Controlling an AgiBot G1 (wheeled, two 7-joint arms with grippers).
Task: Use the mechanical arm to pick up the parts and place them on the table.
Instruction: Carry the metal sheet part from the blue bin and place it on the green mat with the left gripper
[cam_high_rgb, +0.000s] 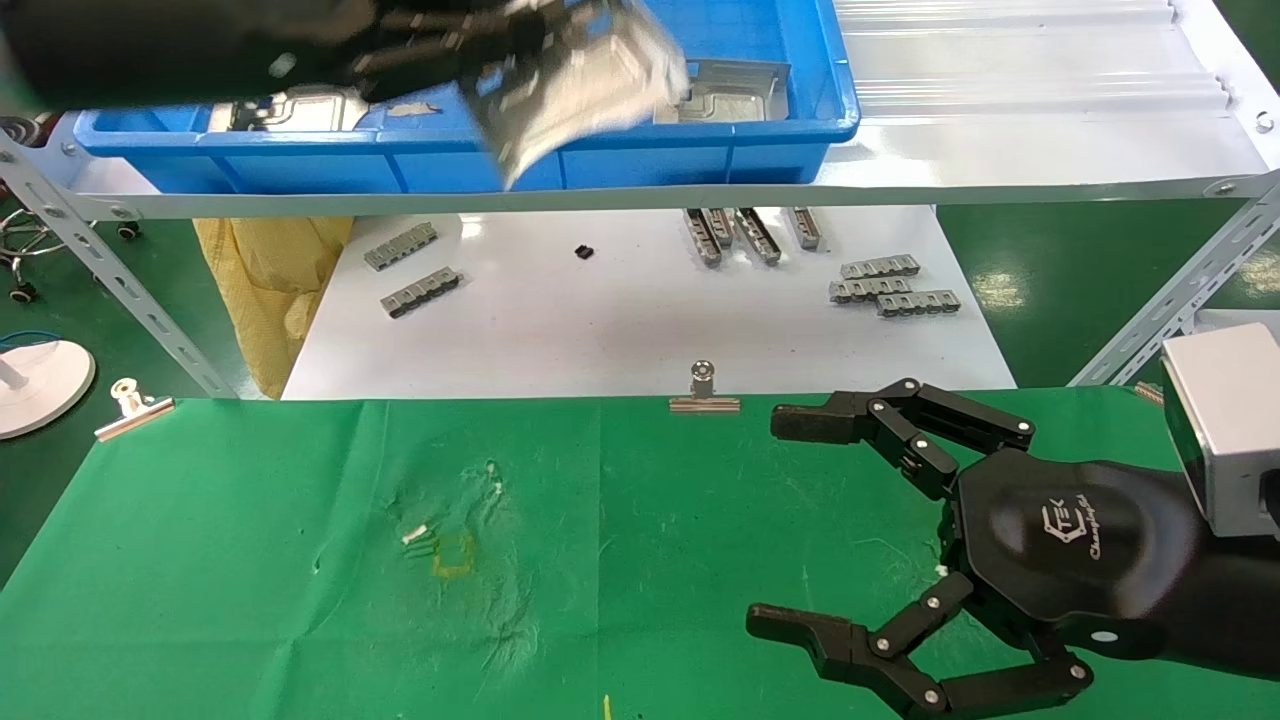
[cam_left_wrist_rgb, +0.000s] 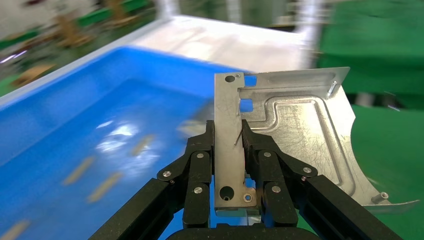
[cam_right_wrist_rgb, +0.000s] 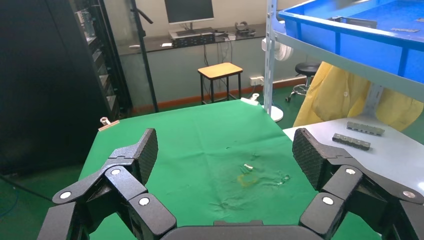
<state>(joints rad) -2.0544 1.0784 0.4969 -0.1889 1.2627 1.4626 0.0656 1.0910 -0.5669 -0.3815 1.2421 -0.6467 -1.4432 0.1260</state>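
Observation:
My left gripper (cam_high_rgb: 520, 60) is at the top of the head view, over the blue tray (cam_high_rgb: 640, 160), shut on a silver sheet-metal part (cam_high_rgb: 590, 85) held in the air. In the left wrist view the fingers (cam_left_wrist_rgb: 202, 150) clamp the part's (cam_left_wrist_rgb: 295, 130) bent edge. Two more parts lie in the tray, one on the left (cam_high_rgb: 300, 108) and one on the right (cam_high_rgb: 725, 92). My right gripper (cam_high_rgb: 790, 525) is open and empty, high over the green cloth table (cam_high_rgb: 300, 560) at the right. The cloth (cam_right_wrist_rgb: 210, 145) is in the middle of the right wrist view.
The blue tray sits on a grey metal shelf (cam_high_rgb: 1000, 170) with slanted struts. Below it a white board (cam_high_rgb: 620, 320) holds several small grey toothed strips (cam_high_rgb: 890, 285). Binder clips (cam_high_rgb: 703, 390) pin the cloth's far edge. A yellow mark (cam_high_rgb: 452, 560) is on the cloth.

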